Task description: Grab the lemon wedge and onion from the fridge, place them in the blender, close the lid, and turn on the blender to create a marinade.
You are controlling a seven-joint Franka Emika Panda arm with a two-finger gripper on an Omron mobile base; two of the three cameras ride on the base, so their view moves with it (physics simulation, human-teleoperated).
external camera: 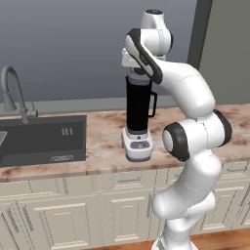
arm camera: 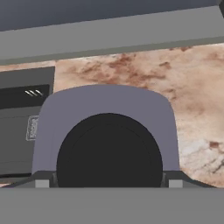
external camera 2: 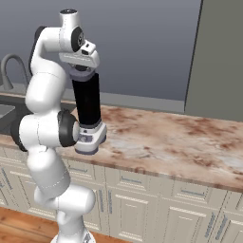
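1. my tool (external camera: 138,73) sits directly on top of the tall black blender jug with its side handle (external camera: 138,105), which stands on a squat white base with a grey button panel (external camera: 137,145) on the mottled brown stone tabletop (external camera 2: 180,137), just right of the dark sink basin (external camera: 44,139).
2. in the hand view i look straight down on a dark round disc (arm camera: 109,151) framed by a grey surround. i take the disc for the small dark grey lid or the jug's mouth, but i cannot tell which.
3. i cannot tell how far my tool is open, or whether it holds anything; the fingertips are hidden against the jug top in both base views.
4. progress, as i judge it: i am at the blender, not the fridge, so this looks like the lid-closing step or a drop into the jug. whether the lemon wedge and onion are inside i cannot see, since the jug is opaque.
5. left to do, by my reckoning: confirm the lid is seated, then press the grey button panel on the base.
6. count: one blender, one sink, one curved grey tap (external camera: 12,93), one tall grey panel at the right (external camera 2: 218,57) that may be the fridge side.
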